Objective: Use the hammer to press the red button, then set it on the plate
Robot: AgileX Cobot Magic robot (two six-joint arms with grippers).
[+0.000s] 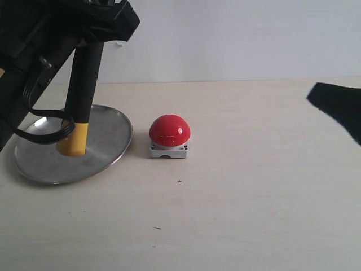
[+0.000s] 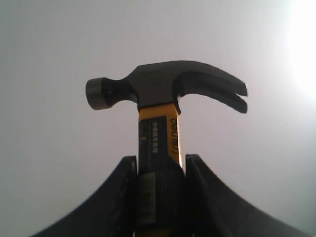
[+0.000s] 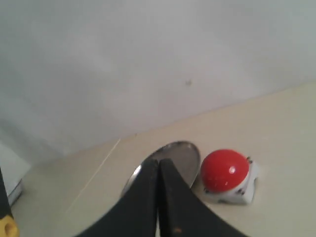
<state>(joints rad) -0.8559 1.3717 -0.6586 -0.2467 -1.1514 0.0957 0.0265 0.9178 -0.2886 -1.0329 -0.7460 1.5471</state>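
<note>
My left gripper [image 2: 160, 163] is shut on the hammer [image 2: 158, 138], gripping its black handle just below the yellow neck band; the dark steel head points up toward the wall. In the exterior view the hammer handle [image 1: 83, 84] hangs nearly upright from the left gripper [image 1: 104, 28], its yellow end [image 1: 73, 138] high in the air, well clear of the silver plate [image 1: 110, 148] behind it. The red button [image 1: 169, 131] stands on its grey base right of the plate. My right gripper [image 3: 159, 165] is shut and empty, raised at the right, with the red button [image 3: 224, 170] and plate [image 3: 185, 155] beyond it.
The left arm and its black cable [image 1: 39, 132] hang over the plate's left side. A white wall [image 1: 237, 39] backs the beige table [image 1: 242, 214]. The right arm's dark tip [image 1: 338, 107] shows at the right edge.
</note>
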